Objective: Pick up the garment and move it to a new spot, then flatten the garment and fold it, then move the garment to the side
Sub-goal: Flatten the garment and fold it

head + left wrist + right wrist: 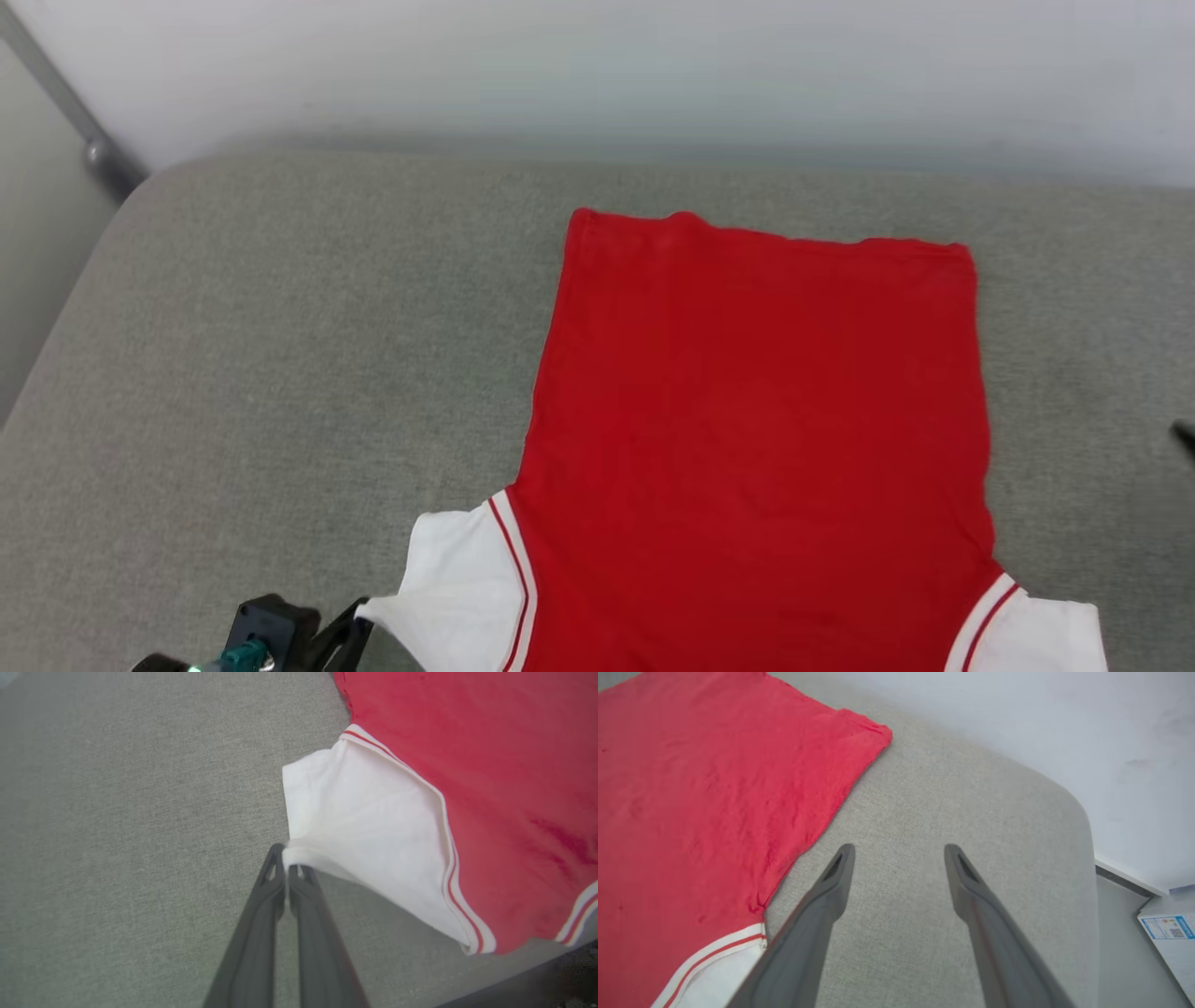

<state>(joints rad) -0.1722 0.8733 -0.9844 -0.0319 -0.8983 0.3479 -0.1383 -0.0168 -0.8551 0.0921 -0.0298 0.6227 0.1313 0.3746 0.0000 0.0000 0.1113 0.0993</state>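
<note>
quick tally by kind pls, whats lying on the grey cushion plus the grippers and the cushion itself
garment: 1
grippers: 2 (left gripper, jaws shut on the garment's white sleeve; right gripper, jaws open over the cushion)
grey cushion: 1
total: 4

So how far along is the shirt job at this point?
Spreading looks done: the garment lies flat on the grey cushion, no fold in it yet. In hand: the left gripper pinches a corner of the white sleeve, the right gripper hangs open over bare cushion. Left: folding, then moving it aside.
</note>
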